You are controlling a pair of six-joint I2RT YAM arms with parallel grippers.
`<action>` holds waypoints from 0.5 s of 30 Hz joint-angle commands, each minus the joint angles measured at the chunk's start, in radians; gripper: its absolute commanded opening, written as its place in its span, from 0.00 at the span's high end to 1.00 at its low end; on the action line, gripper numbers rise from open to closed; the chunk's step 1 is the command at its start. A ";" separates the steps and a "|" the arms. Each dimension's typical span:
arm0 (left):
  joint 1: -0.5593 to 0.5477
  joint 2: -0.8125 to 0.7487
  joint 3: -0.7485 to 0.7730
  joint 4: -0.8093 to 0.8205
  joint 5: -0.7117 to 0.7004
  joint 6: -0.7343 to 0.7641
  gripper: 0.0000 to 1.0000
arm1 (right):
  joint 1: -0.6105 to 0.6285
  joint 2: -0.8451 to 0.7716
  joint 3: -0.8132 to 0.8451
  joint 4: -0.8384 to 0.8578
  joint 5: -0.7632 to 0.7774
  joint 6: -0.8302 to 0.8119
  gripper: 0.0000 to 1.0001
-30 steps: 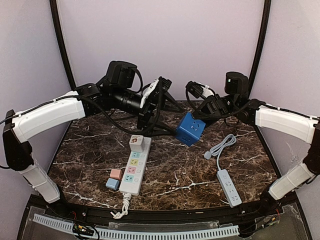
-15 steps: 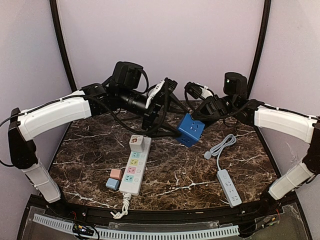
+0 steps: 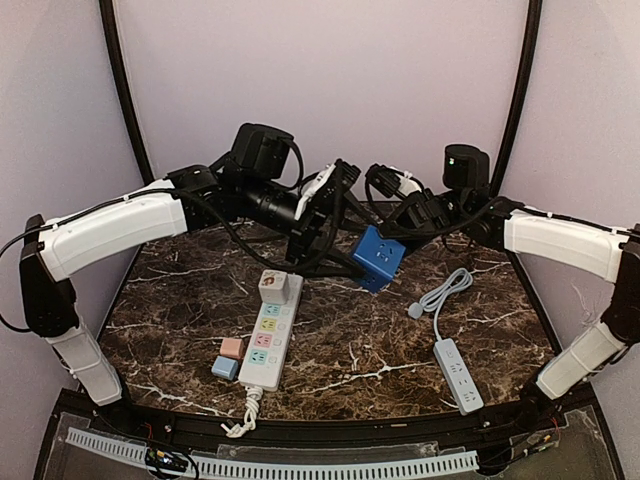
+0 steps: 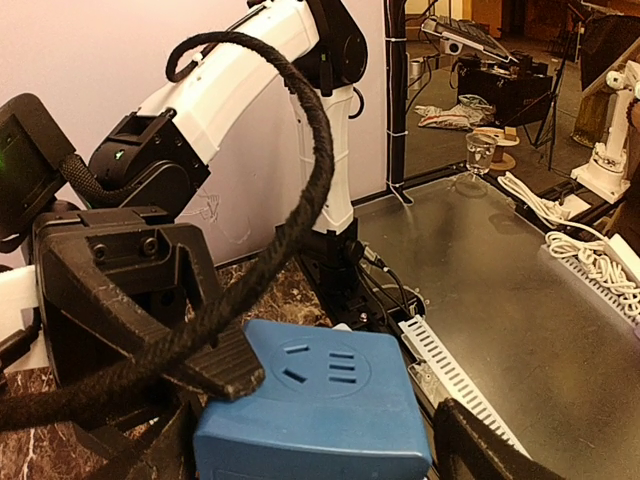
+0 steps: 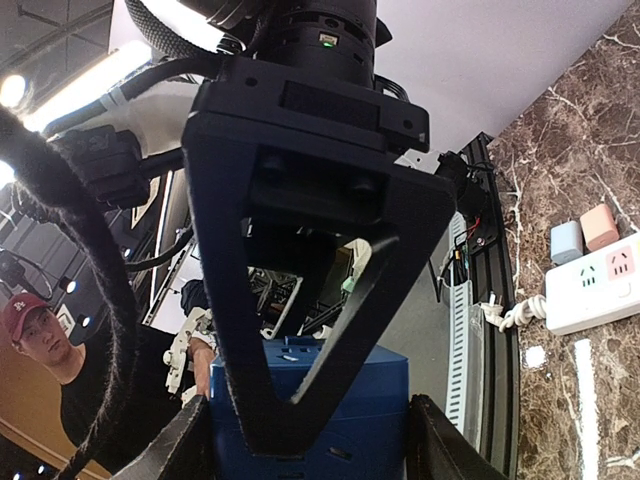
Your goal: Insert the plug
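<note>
The blue socket cube is the task's piece. A flat, wedge-shaped black finger of the right gripper is butting against the upper left edge of the blue socket cube (image 4: 318, 425). No pins are visible. That finger sits just above and inside the left jaws, which stand wide astride the cube, one finger (image 4: 480, 452) clear of the cube's side. The right jaws grip that cube from the opposite side and hold it in the air above the table (image 3: 400, 345). The left jaws are thus the nearer pair. The right finger's long axis runs across the gap between them, toward the cube's socket face, whose slots look at the left wrist. The arm's black cable loops stiffly overhead.
</note>
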 commanded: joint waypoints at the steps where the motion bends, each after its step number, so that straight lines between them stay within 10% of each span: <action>1: -0.006 0.000 0.024 -0.056 0.003 0.035 0.19 | 0.007 0.002 0.025 0.043 -0.101 0.003 1.00; 15: -0.005 0.007 0.027 -0.054 -0.020 0.077 0.28 | 0.007 -0.004 0.028 0.043 -0.106 0.011 1.00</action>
